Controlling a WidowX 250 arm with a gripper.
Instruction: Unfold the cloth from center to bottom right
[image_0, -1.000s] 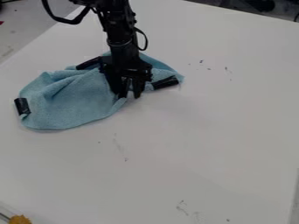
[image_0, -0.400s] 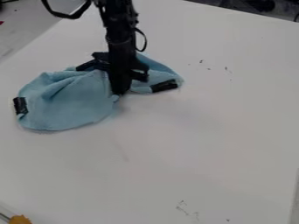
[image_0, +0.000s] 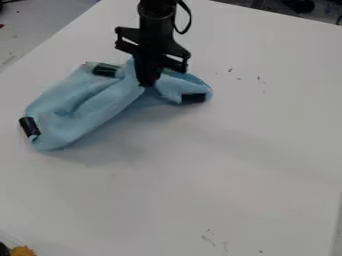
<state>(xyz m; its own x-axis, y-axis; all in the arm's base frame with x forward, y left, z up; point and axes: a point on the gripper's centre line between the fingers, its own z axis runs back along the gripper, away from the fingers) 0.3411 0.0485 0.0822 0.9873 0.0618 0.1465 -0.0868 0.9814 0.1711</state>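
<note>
My gripper (image_0: 148, 82) is at the upper middle of the view, shut on the cloth near its center and holding that part raised. The light blue cloth (image_0: 90, 110) runs from the left up to the gripper, with a smaller lobe to its right. Black bands mark its lower left end, its top near the gripper and its right lobe. Long folds slope from the gripper down to the lower left. The pinched part is partly hidden by the gripper.
The white table (image_0: 220, 170) extends below and to the right of the cloth, with small dark marks on it. A yellow-orange object (image_0: 23, 251) lies at the bottom left corner.
My gripper has moved up and slightly right in the view, pulling the cloth's middle with it. The cloth's lower edge has drawn inward and its left part has narrowed into long folds.
</note>
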